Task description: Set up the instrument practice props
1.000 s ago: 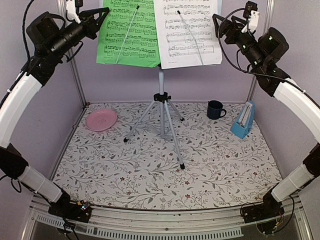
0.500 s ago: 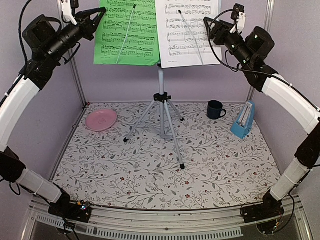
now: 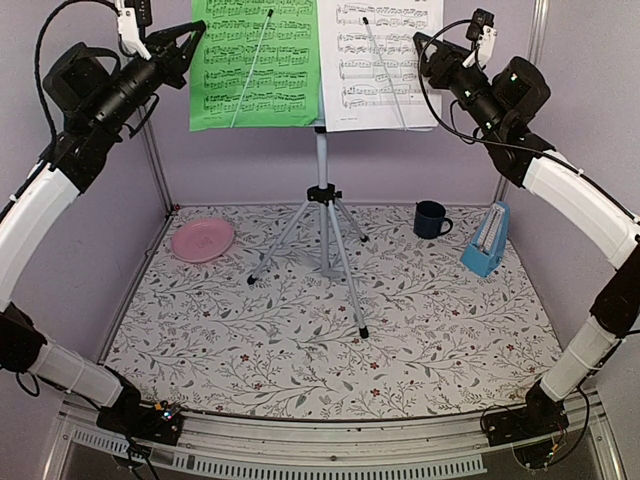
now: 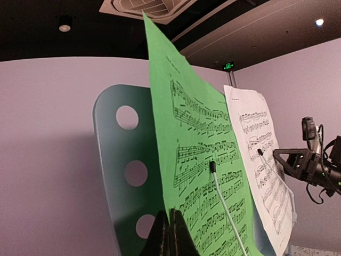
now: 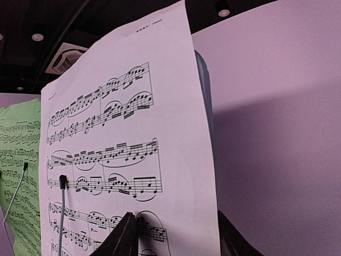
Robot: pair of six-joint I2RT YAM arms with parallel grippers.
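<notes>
The green page [image 3: 290, 60] and the white page [image 3: 400, 60] are propped side by side on the music stand [image 3: 322, 165] at the back of the table [image 3: 300, 350]. Each is pinned by a wire arm [image 3: 252, 68] so that it cannot slide. The green page's outer edge is pinched by the left gripper [image 4: 169, 234], fingers pressed together, probably to straighten it. The right gripper [image 5: 176, 226] is spread around the white page's edge, not yet closed. The metronome [image 3: 487, 240] is set by the mug [image 3: 431, 219].

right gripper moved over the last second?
Yes. The right gripper has shifted left, away from the right frame post and further over the white page.
</notes>
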